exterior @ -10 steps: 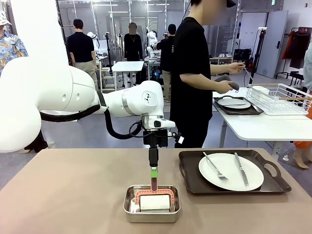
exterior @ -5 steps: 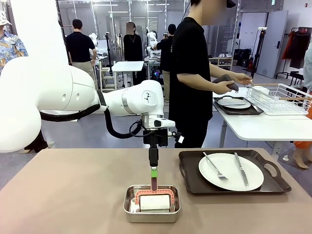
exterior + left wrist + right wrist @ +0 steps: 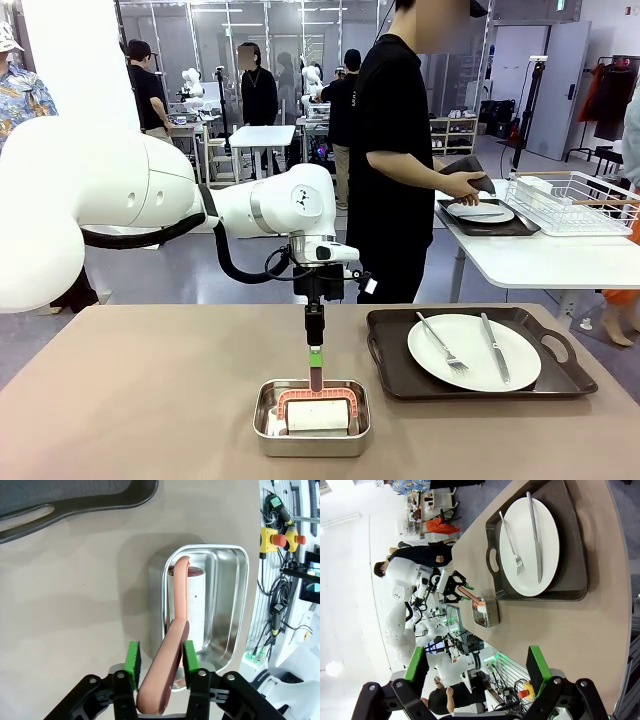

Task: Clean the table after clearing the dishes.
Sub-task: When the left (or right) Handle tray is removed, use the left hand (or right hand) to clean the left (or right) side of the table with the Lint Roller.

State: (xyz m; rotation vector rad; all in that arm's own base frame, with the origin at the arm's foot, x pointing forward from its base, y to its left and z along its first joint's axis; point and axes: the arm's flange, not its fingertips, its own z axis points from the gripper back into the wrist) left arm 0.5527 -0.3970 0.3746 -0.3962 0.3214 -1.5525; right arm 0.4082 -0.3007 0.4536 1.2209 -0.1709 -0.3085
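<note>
In the front view, my left gripper (image 3: 315, 372) hangs straight down over the steel pan (image 3: 312, 440) near the table's (image 3: 140, 390) front edge. It points at a salmon-coloured handle (image 3: 314, 394) that arches over a white roll (image 3: 318, 416) lying in the pan. Just to the right, a dark tray (image 3: 385, 350) carries a white plate (image 3: 473, 370) with a fork (image 3: 443, 343) and a knife (image 3: 494, 347) on it. Beyond the table, a person's hand (image 3: 466, 184) holds something dark above a second tray (image 3: 520, 226) on the white side table (image 3: 540, 260).

From my left wrist, I see the green pads (image 3: 133, 657) pressed against either side of the handle, pinching it above the pan's rim. The roll lies below, and a corner of the dark tray sits well apart at the top.

From my right wrist, my right gripper (image 3: 476, 664) is spread wide with nothing between the pads. The plate, fork and knife rest on their tray near the table's edge, the pan just beside it.
</note>
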